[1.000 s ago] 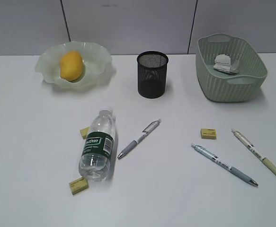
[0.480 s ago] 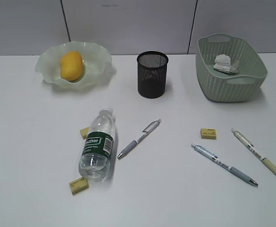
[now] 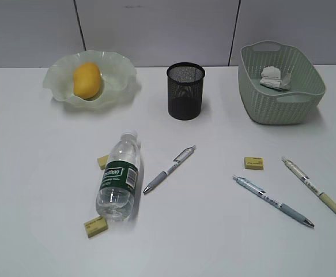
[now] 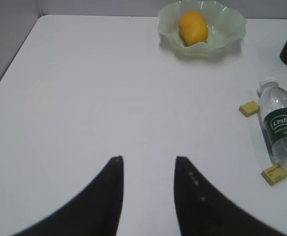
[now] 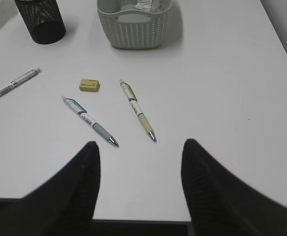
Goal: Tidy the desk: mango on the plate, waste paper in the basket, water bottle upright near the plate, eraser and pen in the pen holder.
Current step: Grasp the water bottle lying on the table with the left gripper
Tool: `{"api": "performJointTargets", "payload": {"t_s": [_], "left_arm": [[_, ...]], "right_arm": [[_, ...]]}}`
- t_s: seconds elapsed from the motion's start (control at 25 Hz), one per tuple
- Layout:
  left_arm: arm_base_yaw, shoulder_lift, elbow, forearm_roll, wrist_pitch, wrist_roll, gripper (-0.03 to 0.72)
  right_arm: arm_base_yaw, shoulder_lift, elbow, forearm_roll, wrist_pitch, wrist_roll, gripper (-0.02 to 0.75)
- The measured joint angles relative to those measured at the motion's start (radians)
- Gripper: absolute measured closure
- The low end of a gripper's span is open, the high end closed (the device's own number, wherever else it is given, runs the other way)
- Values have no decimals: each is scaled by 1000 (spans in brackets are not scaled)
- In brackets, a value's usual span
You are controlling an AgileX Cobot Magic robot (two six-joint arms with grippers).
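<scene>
1. Nothing on the counter (image 3: 35, 173) was seen to have shifted against the earlier frames; every object lay where it had lain, so no step was judged to have advanced.
2. The mango (image 3: 87, 79) was found inside the plate (image 3: 119, 66), and the waste paper (image 3: 275, 78) inside the basket (image 3: 283, 107); those two steps were judged done.
3. The water bottle (image 3: 120, 176) was found lying on its side, cap toward the plate, well apart from it; righting it was judged to remain.
4. Two yellow erasers (image 3: 102, 161) (image 3: 95, 226) were seen just beside the bottle, a third eraser (image 3: 253, 163) to the right, and three pens (image 3: 169, 169) (image 3: 273, 201) (image 3: 314, 188) flat on the counter, none in the pen holder (image 3: 185, 91).
5. The left tool (image 4: 147, 162) was seen open, nothing held, over bare counter.
6. The right tool (image 5: 139, 147) was seen open wider and empty, near the two right-hand pens.
7. No obstruction was noted, though the erasers crowding the bottle were judged liable to be knocked.
</scene>
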State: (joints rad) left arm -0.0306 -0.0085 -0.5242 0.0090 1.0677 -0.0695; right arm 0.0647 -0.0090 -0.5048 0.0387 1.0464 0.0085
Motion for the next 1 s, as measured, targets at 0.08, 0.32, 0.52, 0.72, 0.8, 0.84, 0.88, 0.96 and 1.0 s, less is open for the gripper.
{"api": "performJointTargets", "payload": {"t_s": [0.08, 0.32, 0.52, 0.72, 0.8, 0.84, 0.88, 0.96, 1.0], "left_arm": [[0, 0, 0, 0, 0, 0, 309], [0, 0, 0, 0, 0, 0, 129], [0, 0, 0, 0, 0, 0, 134], [0, 0, 0, 0, 0, 0, 155], [0, 0, 0, 0, 0, 0, 161], [0, 0, 0, 1, 0, 0, 162], [0, 0, 0, 1, 0, 0, 163], [0, 0, 0, 0, 0, 0, 162], [0, 0, 0, 0, 0, 0, 162]], "right_arm": [[0, 0, 0, 0, 0, 0, 314], [0, 0, 0, 0, -1, -17, 316], [0, 0, 0, 0, -1, -66, 316], [0, 0, 0, 0, -2, -72, 316], [0, 0, 0, 0, -2, -73, 316], [0, 0, 0, 0, -2, -73, 316], [0, 0, 0, 0, -2, -73, 316], [0, 0, 0, 0, -2, -74, 316], [0, 0, 0, 0, -2, -74, 316]]}}
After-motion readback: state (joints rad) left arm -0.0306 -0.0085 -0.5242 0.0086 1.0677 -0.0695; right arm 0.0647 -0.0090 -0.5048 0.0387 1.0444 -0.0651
